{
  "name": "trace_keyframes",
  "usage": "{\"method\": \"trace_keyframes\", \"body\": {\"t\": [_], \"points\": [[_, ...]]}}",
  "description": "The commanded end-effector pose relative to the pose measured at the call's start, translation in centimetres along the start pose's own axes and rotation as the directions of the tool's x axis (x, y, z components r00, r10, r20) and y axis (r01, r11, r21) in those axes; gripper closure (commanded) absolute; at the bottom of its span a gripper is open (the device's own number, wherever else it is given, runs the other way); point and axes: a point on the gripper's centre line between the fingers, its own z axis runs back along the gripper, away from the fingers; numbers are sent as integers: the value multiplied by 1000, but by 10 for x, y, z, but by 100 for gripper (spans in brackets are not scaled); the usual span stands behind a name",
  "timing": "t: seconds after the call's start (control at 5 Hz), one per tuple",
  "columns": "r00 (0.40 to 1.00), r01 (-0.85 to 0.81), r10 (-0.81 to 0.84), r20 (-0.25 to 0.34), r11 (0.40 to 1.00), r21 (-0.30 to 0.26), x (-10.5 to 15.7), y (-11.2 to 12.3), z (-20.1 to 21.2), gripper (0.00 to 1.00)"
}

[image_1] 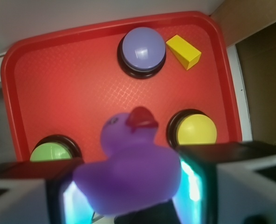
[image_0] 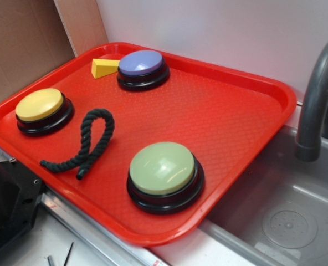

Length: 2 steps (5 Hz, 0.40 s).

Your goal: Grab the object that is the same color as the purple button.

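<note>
We see the purple object [image_1: 128,172] clamped between the two fingers [image_1: 40,196] of the end effector [image_1: 128,191]; in the wrist view it proves to be a purple rubber duck with a red beak, held on its side with its head toward the top of the picture. The end effector's fingers press its body on either side, and it hangs well above the red tray [image_1: 77,88].

Ahead of the end effector and far below, the purple button [image_1: 141,49] stands near the tray's far rim, with the yellow wedge [image_1: 183,51] just beside it. Closer in, the yellow-topped button [image_1: 195,129] lies to one side of the duck and the pale green-topped button [image_1: 51,151] to the other, partly hidden by a finger.

In the exterior view the tray [image_0: 236,111] carries the purple button [image_0: 142,66], the wedge [image_0: 104,67], the yellow-topped button [image_0: 40,106], the green-topped button [image_0: 163,170] and a dark twisted rope [image_0: 86,141]. A grey faucet [image_0: 316,100] rises over the sink [image_0: 286,216] beside the tray. Neither the duck nor the end effector appears in that view.
</note>
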Motion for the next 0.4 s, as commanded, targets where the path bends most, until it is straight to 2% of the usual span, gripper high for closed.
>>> {"method": "trace_keyframes", "body": {"t": [0.0,0.2], "points": [[992,-8,10,127,1000,-12,12,11,11,100],[992,8,-6,122,1000,-11,15,8,3,100]]}}
